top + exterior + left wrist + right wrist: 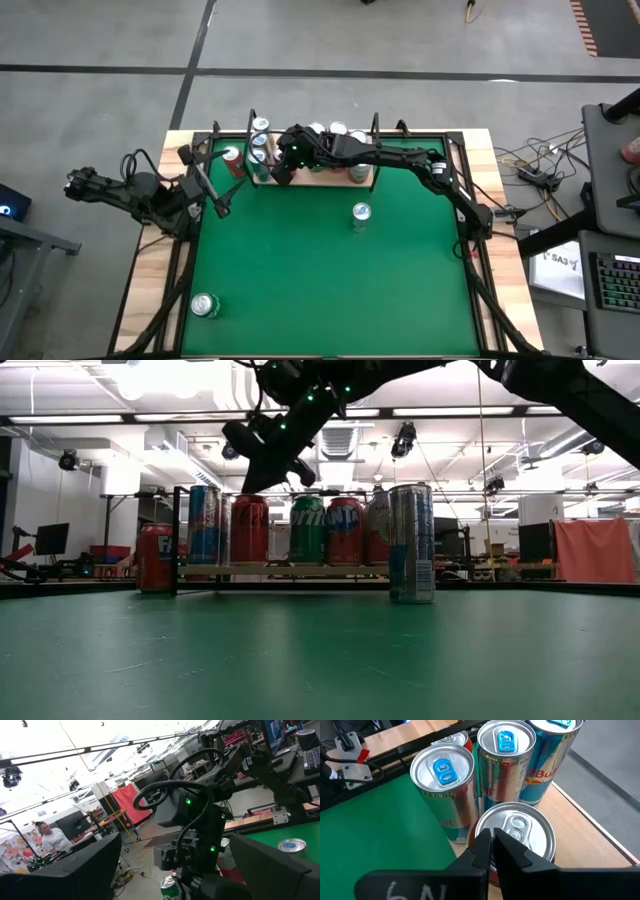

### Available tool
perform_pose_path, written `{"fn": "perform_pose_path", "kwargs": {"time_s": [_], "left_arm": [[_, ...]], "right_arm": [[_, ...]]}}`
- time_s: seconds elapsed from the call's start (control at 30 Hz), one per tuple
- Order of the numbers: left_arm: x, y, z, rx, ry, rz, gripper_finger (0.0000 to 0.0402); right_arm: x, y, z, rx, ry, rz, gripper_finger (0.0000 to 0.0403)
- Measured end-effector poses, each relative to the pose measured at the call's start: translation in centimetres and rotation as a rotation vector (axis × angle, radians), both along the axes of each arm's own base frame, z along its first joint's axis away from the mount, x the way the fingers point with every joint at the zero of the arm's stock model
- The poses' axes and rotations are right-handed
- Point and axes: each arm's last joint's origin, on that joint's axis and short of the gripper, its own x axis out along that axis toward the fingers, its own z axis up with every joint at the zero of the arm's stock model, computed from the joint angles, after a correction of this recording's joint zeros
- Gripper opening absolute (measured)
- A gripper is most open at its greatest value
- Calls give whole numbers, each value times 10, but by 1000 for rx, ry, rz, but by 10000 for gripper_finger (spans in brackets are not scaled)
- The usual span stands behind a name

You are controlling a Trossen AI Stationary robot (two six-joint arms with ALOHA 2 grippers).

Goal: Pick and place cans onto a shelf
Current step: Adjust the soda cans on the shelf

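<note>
Both my arms are matte black with chunky jointed links and looped black cables. Green status lights glow on the right hand point(283, 172) at top centre; its two black fingers are wedge-shaped. White handwritten marks sit on its lower housing.

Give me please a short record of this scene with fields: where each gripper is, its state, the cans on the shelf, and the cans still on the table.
right gripper: shut, empty, over a silver-topped can at the left end of the shelf
left gripper: open, empty, at the table's left side near the shelf
cans on shelf: a row of red, green and blue cans
loose cans on table: one mid-table, one at the near left corner, a red one beside the shelf's left end
table: green top
</note>
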Motion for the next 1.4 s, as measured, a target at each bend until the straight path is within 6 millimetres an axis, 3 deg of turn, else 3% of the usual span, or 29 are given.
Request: {"fn": "perform_pose_path", "kwargs": {"time_s": [0.4,1.1,1.4], "left_arm": [[0,0,0,0,0,0,356],[0,0,0,1,5,0,356],[0,0,-1,5,8,1,356]], "right_arm": [[-2,-4,-2,-25,17,-46,13],[-11,-32,-3,-29,28,-100,13],[-12,-32,-5,-18,44,-107,13]]}}
